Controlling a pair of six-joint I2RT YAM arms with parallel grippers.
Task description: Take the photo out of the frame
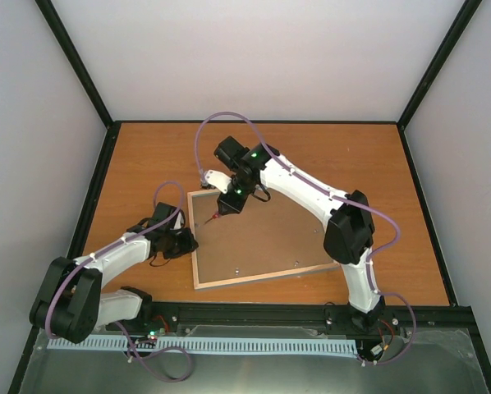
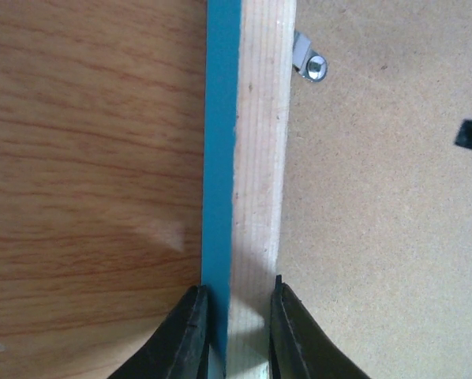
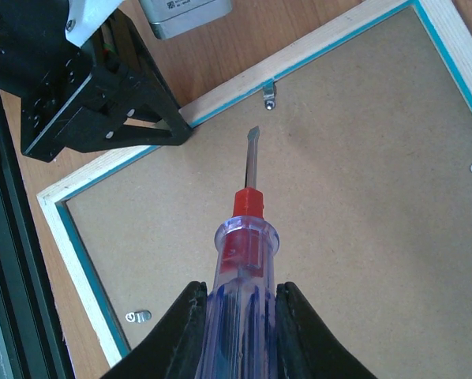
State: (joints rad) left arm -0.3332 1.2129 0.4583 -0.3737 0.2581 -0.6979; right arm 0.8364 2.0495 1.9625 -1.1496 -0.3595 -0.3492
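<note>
- Table (image 1: pixel 352 156): orange-brown wood grain, with a faint pale scuff showing in the left wrist view.
- Screwdriver (image 3: pixel 248 237): clear blue-tinted handle, red collar, and a bare metal shaft ending in a flat blade. It is held at a tilt.
- Walls (image 1: pixel 270 57): plain pale grey at the back and both sides, with black posts (image 1: pixel 77 61) at the corners.
- Black rail (image 1: pixel 270 312): runs along the table's near edge, with a pale ribbed strip (image 1: pixel 229 345) just in front of it.

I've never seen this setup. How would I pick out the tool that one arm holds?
Find the big picture frame lying face down on the wooden table. Over its far left corner the right gripper is shut on a screwdriver. Nothing else has its clear blue-streaked handle, red collar and thin metal blade; the clips nearby are tiny and grey.
</note>
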